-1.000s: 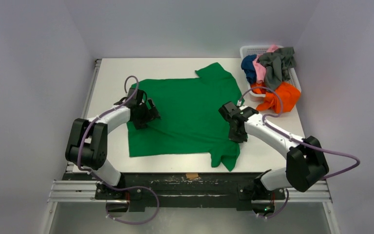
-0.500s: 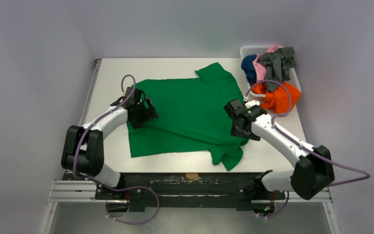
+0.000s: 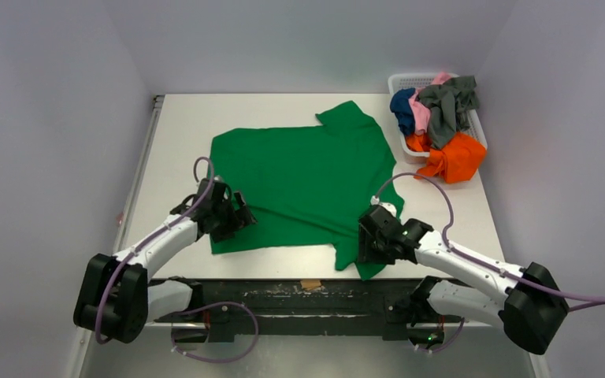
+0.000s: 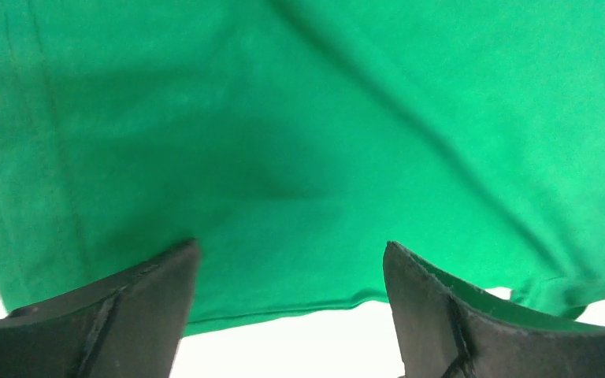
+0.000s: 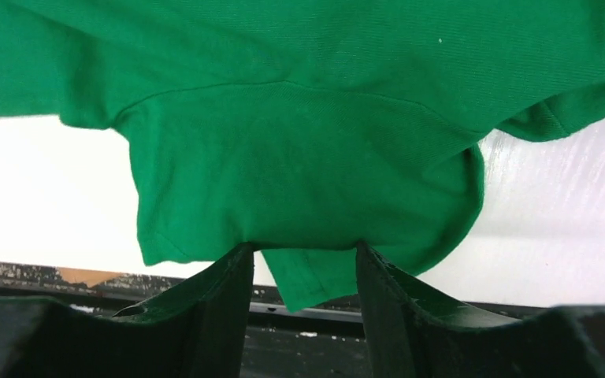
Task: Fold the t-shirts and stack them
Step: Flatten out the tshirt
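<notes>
A bright green t-shirt lies spread flat on the white table. My left gripper hovers at its near-left hem corner. In the left wrist view the left gripper is open wide, with the green t-shirt's hem running between the fingers. My right gripper is at the near right sleeve. In the right wrist view the right gripper has its jaws apart, and the sleeve's corner hangs between the fingertips, unpinched. Navy, pink, grey and orange t-shirts are heaped at the back right.
A white lattice basket at the back right holds the heap, and the orange t-shirt spills over its near side onto the table. The table's near edge and the dark mounting rail lie just to the near side of both grippers. Grey walls close in on both sides.
Both arms have drawn back toward the near edge. The left gripper went from the shirt's left side to its near hem. The right gripper opened and moved to the near sleeve.
</notes>
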`<action>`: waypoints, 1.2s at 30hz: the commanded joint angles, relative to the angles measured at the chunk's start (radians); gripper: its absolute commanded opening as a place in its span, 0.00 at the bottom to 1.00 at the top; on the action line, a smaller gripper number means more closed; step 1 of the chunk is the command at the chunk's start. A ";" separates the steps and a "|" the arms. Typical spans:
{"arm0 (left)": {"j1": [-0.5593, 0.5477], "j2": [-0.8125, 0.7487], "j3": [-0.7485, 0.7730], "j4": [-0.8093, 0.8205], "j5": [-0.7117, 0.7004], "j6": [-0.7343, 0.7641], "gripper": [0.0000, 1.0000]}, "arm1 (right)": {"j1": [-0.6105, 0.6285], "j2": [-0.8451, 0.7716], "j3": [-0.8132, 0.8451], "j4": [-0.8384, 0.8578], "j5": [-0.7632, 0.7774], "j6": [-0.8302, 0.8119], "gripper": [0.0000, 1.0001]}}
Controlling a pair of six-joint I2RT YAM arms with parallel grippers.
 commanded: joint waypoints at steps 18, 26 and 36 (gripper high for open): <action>-0.015 0.123 0.022 0.038 -0.121 -0.019 0.86 | 0.059 0.003 0.108 -0.160 0.061 0.070 0.50; -0.016 0.101 0.023 0.028 -0.115 -0.020 0.86 | 0.096 0.040 0.031 -0.060 -0.099 0.009 0.44; -0.015 0.091 0.028 0.014 -0.129 -0.019 0.86 | 0.097 0.336 0.091 -0.089 0.104 0.069 0.20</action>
